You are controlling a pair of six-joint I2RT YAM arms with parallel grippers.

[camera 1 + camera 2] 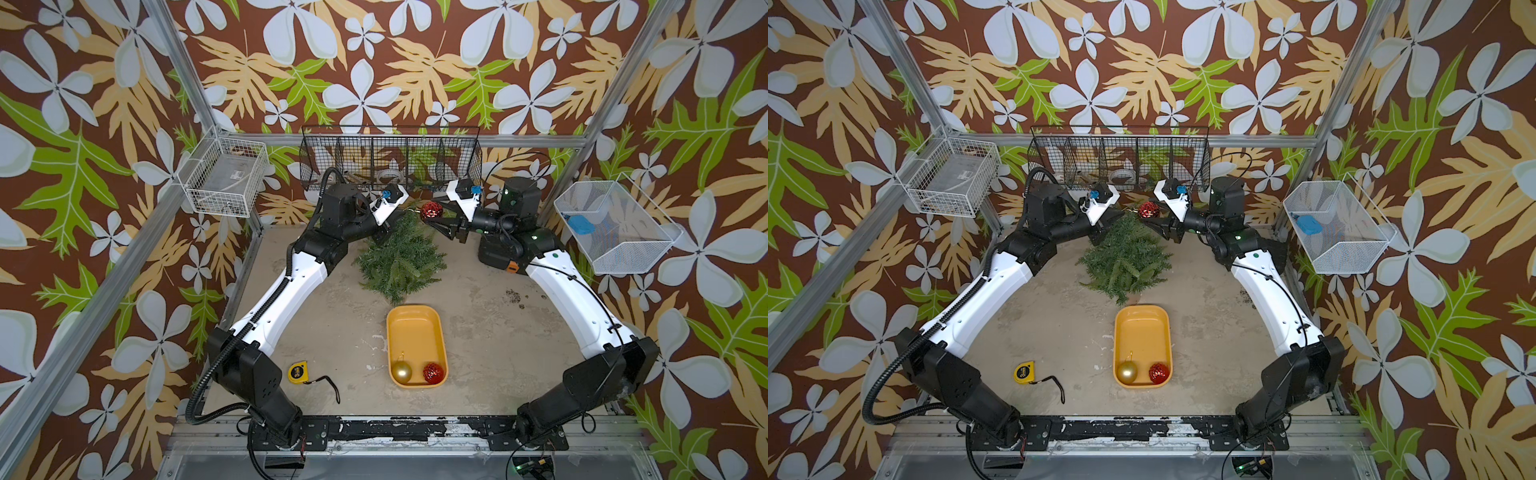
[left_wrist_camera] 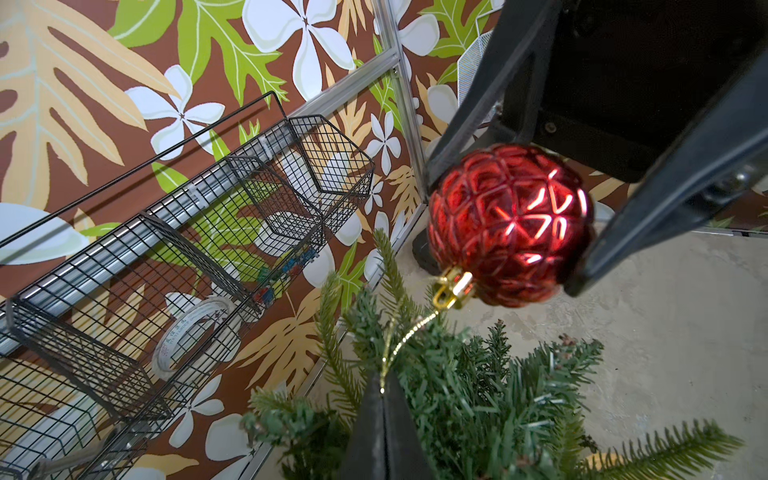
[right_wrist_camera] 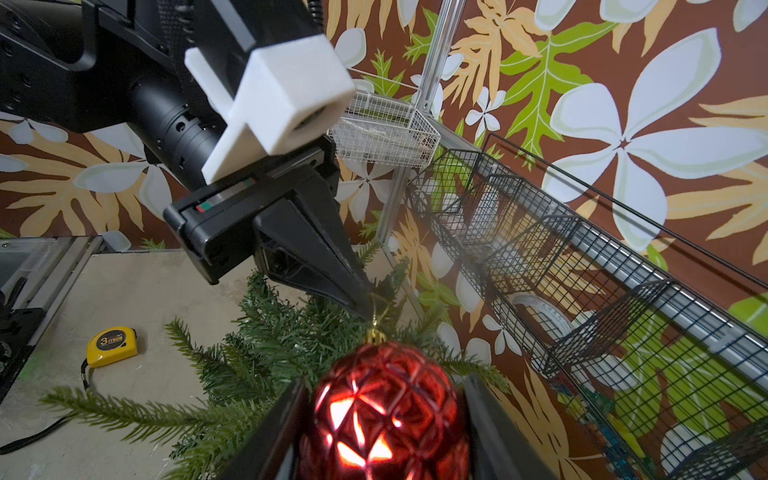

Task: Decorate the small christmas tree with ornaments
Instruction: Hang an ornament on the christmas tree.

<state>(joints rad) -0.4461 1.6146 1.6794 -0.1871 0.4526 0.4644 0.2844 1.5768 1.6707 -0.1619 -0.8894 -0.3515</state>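
The small christmas tree (image 1: pixel 399 257) stands at the far centre of the desk (image 1: pixel 478 332). Its long axis is upright, and in both top views the tip reads toward the far wall.

A red faceted bauble (image 1: pixel 432 210) sits just right of that tip. The jaws of the right gripper (image 3: pixel 382 415) are closed onto its sides and hold it clear of the desk. Its gold cap (image 2: pixel 455 286) faces left, toward the tip.

The left wrist view shows what the top views are too small to resolve. A gold thread loop (image 2: pixel 409 332) runs from the cap into the left gripper (image 2: pixel 382 388), whose jaws are fully closed and pinch it above the needles.

Only the top views show the yellow tray (image 1: pixel 415 332), near centre. A gold bauble (image 1: pixel 402 372) and a second red bauble (image 1: pixel 433 372) lie at its near end. A yellow tape measure (image 1: pixel 298 371) lies left of the tray.
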